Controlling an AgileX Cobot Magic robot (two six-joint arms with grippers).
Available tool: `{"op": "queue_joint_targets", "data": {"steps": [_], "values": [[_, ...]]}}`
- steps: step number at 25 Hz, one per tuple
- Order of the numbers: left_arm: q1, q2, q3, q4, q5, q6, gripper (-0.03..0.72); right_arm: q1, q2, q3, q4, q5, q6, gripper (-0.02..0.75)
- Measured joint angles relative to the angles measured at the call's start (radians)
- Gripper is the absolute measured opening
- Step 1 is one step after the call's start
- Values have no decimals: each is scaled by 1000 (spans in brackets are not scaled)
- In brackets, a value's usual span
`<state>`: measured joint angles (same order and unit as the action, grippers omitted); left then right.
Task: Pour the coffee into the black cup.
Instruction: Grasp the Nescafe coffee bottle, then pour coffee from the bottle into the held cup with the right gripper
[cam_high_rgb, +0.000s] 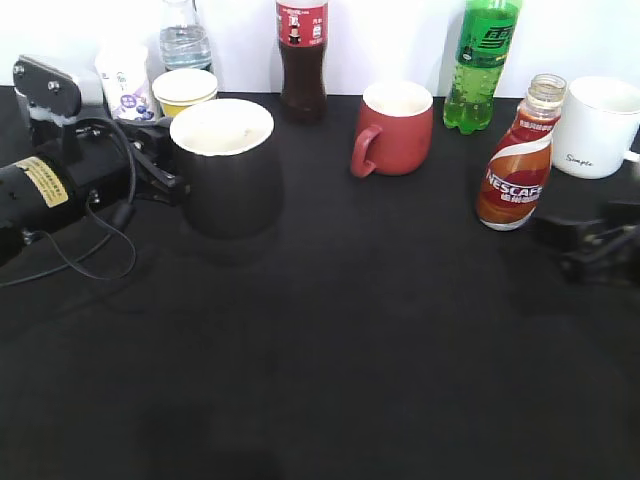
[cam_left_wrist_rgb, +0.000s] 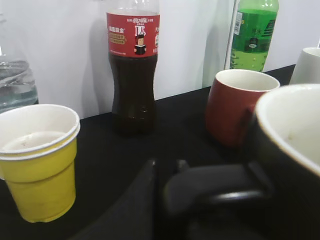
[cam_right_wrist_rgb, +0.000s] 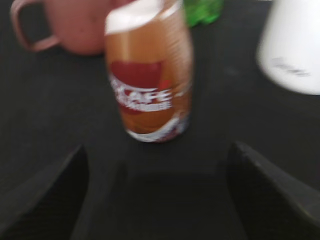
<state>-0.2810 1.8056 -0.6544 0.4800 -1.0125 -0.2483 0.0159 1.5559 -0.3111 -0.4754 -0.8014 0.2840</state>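
Your left gripper (cam_high_rgb: 165, 180) sits at the black cup (cam_high_rgb: 226, 165) near the desk's back-left corner, apparently steadying it for the pour. The left wrist view shows dark gripper parts against the cup's side, perhaps at its handle, and the jaws are pinching it. The Nescafe coffee bottle (cam_high_rgb: 520, 160) stands upright and capless toward the back-right edge, just in front of the white mug (cam_high_rgb: 598, 125). Your right gripper (cam_right_wrist_rgb: 157, 170) faces it with jaws spread wide, the bottle beyond the fingers, not yet between them. That wrist view is blurred, and the exterior view cuts the right gripper off at the desk's right edge.
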Motion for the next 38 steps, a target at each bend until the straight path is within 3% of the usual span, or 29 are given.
{"op": "queue_joint_targets", "data": {"steps": [7, 15, 18, 22, 27, 31, 33, 38], "values": [[0, 0, 0, -1, 3, 0, 57, 0, 265, -175, -74, -91, -75, 675], [0, 0, 0, -2, 3, 0, 57, 41, 499, -344, -69, -302, -82, 673], [0, 0, 0, -2, 3, 0, 57, 62, 515, -347, -37, -358, -83, 649], [0, 0, 0, -2, 4, 0, 57, 62, 515, -348, -30, -392, -84, 534], [0, 0, 0, 0, 4, 0, 57, 65, 515, -348, 8, -392, -71, 534], [0, 0, 0, 88, 3, 0, 57, 65, 470, -346, -42, -370, -67, 533], [-30, 0, 0, 107, -7, 0, 57, 65, 355, -346, -129, -338, -67, 533], [-203, 0, -87, 128, 21, -27, 57, 65, 88, -345, -314, -258, -67, 533]]}}
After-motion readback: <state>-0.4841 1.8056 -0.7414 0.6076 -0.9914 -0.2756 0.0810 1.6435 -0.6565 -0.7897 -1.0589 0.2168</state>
